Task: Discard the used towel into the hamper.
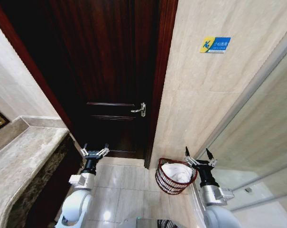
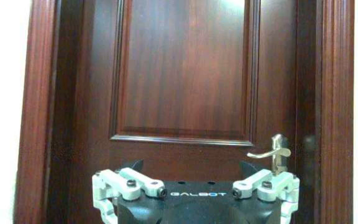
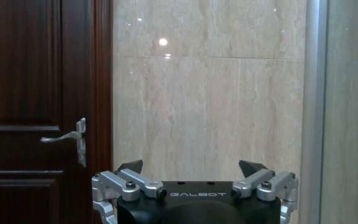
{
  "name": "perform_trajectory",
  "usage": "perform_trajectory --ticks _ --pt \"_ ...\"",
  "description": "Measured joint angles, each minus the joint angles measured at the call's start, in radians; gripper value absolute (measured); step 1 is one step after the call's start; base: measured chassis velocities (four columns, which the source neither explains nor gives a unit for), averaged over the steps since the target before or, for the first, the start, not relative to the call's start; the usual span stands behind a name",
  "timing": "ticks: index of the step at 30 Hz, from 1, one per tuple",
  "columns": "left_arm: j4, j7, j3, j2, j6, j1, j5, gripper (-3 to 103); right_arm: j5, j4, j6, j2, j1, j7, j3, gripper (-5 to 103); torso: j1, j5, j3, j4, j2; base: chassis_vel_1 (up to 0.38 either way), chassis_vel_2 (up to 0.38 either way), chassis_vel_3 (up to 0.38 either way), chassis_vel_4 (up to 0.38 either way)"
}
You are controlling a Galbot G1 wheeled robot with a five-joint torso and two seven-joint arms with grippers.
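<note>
Left gripper (image 1: 95,152) and right gripper (image 1: 200,156): both raised, jaws spread, empty. Hamper (image 1: 167,183): on floor between them, nearer the right, white towel (image 1: 176,172) already inside. Door (image 1: 110,71) beyond; judged best to keep both arms clear of the basket.

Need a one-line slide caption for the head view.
Both open grippers, left and right, raised before a wooden door; white towel in the hamper.

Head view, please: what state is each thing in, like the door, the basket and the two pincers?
Door: closed, handle level.
Hamper: upright on the floor by the wall, open-topped.
Towel: white, lying inside the hamper.
Left pincer: open, empty, pointing at the door.
Right pincer: open, empty, raised beside the hamper.
</note>
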Motion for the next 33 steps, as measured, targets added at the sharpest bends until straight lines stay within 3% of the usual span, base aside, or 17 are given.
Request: perform_trajectory --ticks 14,29,33 --pt "0.001 0.006 0.004 -0.004 0.008 -0.001 0.005 100 -0.007 -0.015 0.016 0.0 -0.006 0.002 -0.008 100 -0.004 0.0 -0.004 0.0 -0.007 0.101 -0.104 -0.102 0.097" --pt "0.012 0.009 0.007 -0.013 -0.018 0.003 0.014 100 -0.004 -0.027 0.031 -0.002 -0.019 0.0 -0.011 100 -0.052 0.0 -0.059 0.0 -0.109 0.065 -0.061 -0.06 0.062" --pt "0.015 0.007 0.008 -0.015 -0.026 0.001 0.012 100 -0.004 -0.027 0.034 -0.003 -0.024 0.0 -0.012 100 -0.056 0.0 -0.064 -0.0001 -0.118 0.078 -0.106 -0.106 0.088"
